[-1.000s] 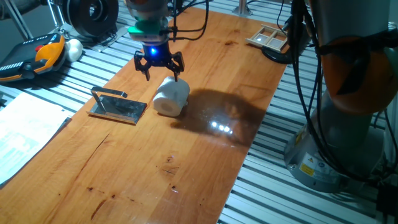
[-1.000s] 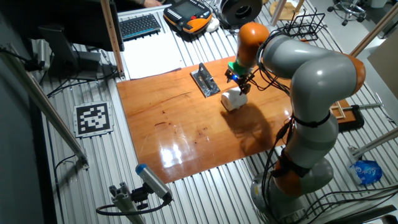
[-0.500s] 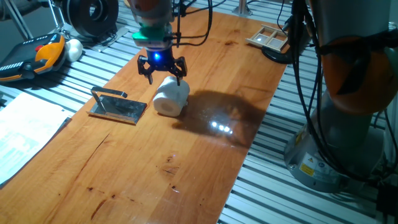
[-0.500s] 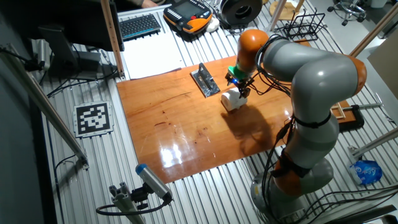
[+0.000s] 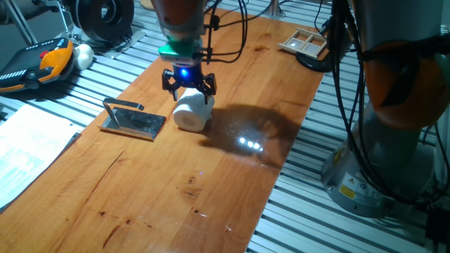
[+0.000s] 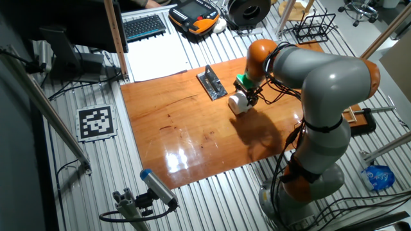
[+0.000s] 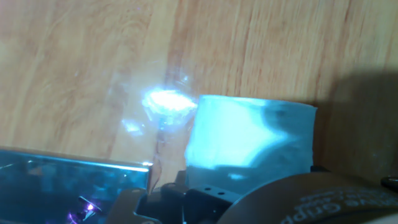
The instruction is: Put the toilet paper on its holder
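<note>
The toilet paper (image 5: 193, 112) is a fat white roll lying on its side on the wooden table; it also shows in the other fixed view (image 6: 238, 102) and at the hand view's lower middle. The holder (image 5: 133, 121) is a shiny metal plate with a raised bar, lying just left of the roll; it also shows in the other fixed view (image 6: 212, 83) and at the hand view's lower left (image 7: 62, 180). My gripper (image 5: 188, 87) hangs straight over the roll's far end with its fingers spread, open and empty, just above or touching the roll's top (image 6: 248, 94).
A pale wooden framed tray (image 5: 304, 42) sits at the table's far right corner. A small white ball (image 5: 84, 54) and an orange-black handset (image 5: 39, 65) lie off the table at far left. Paper sheets (image 5: 28, 151) lie at left. The arm's base (image 5: 394, 105) and cables stand at right.
The gripper has moved right and lower, still over the roll's far end. The roll and holder have not moved.
</note>
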`<state>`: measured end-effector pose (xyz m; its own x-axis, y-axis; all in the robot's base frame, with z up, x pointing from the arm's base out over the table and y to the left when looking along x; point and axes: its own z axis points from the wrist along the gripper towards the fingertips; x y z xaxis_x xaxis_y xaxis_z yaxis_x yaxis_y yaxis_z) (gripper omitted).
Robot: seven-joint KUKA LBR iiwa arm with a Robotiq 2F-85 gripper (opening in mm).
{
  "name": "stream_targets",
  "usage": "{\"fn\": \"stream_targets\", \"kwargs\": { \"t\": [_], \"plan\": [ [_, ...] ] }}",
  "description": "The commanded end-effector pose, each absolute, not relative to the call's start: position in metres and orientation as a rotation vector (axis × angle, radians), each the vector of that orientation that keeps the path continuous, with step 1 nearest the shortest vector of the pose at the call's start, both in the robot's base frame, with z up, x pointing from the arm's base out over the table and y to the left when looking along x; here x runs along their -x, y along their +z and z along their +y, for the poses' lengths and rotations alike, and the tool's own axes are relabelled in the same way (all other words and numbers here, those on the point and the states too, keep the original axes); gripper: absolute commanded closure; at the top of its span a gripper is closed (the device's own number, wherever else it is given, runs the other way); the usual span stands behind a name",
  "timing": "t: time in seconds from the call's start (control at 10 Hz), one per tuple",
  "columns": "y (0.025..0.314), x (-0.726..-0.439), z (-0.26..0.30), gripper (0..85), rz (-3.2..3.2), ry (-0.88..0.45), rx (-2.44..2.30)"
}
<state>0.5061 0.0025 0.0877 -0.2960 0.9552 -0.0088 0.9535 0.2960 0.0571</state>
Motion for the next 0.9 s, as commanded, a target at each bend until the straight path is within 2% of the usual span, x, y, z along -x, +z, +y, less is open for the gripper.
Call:
{"fn": "stream_targets", "kwargs": {
  "t": [0.0, 0.8],
  "plan": [
    [0.086, -0.506, 0.001, 0.0, 2.483, 0.093, -1.863],
    [0.066, -0.507, 0.004, 0.0, 2.375, 0.178, -1.886]
  ]
}}
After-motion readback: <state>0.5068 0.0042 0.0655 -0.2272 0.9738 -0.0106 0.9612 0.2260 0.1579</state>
